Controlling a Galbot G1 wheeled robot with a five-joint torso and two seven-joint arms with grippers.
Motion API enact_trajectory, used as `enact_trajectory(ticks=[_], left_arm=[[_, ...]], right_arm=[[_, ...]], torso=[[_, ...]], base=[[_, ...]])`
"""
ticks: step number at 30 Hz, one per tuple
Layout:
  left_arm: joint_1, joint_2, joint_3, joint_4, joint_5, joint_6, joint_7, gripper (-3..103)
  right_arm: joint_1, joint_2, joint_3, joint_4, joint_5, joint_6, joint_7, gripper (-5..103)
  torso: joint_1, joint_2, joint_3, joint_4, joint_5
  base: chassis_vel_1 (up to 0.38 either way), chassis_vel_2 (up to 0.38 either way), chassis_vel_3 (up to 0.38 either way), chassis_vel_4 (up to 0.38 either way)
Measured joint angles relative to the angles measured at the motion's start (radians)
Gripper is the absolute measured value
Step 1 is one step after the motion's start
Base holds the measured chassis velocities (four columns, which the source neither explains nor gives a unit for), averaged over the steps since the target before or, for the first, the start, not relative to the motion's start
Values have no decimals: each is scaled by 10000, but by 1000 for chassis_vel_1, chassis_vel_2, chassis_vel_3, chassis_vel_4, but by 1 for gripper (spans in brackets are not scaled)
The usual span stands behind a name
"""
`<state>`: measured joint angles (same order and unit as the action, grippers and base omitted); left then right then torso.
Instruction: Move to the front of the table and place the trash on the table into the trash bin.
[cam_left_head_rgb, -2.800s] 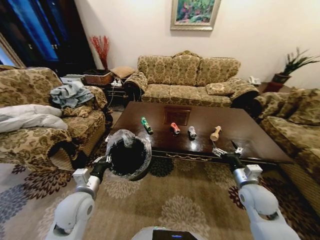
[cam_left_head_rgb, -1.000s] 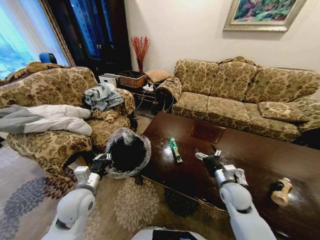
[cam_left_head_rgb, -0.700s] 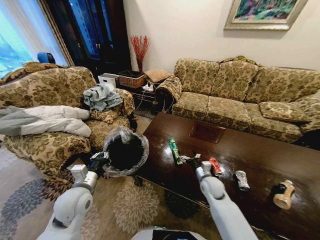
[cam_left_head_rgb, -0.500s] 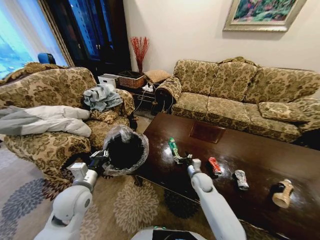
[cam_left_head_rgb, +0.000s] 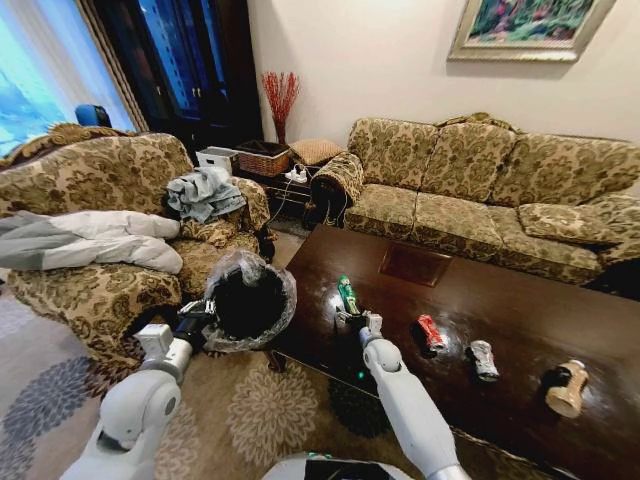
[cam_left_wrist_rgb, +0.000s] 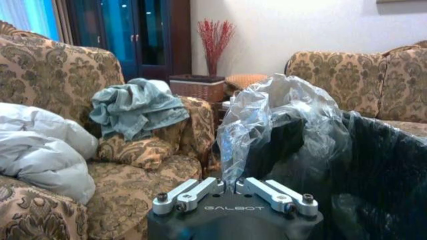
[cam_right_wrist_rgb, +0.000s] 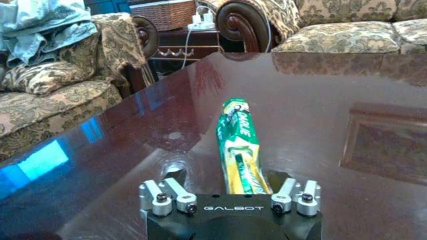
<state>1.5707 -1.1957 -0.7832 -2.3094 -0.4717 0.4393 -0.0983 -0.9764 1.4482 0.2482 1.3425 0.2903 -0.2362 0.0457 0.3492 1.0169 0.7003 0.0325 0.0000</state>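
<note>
Reaching over the surface's (cam_left_head_rgb: 520, 300) near-left edge, the right claw (cam_left_head_rgb: 352, 320) is straddling the green toothpaste pack wide open, needing only to close, while the left claw (cam_left_wrist_rgb: 233, 192) is clamping the trash bin (cam_left_head_rgb: 250, 305).

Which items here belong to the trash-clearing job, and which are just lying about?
Job: green toothpaste pack, red can, silver-grey can, tan bottle, table, trash bin held by left gripper, right gripper.
Lying about: grey-blue cloth, wicker basket, sofas.

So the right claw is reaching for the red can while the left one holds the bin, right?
Not the red can. The right claw is at the green toothpaste pack, as the right wrist view shows. The left claw does hold the bin.
</note>
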Motion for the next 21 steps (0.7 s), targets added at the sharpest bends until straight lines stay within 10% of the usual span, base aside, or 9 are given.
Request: enact_trajectory(ticks=[21], left_arm=[[-105, 417, 103, -61, -166, -59, 179, 3]], right_arm=[[-250, 23, 335, 355, 54, 25, 352, 5]], torso=[[0, 0, 0, 0, 1]], base=[[0, 0, 0, 0]])
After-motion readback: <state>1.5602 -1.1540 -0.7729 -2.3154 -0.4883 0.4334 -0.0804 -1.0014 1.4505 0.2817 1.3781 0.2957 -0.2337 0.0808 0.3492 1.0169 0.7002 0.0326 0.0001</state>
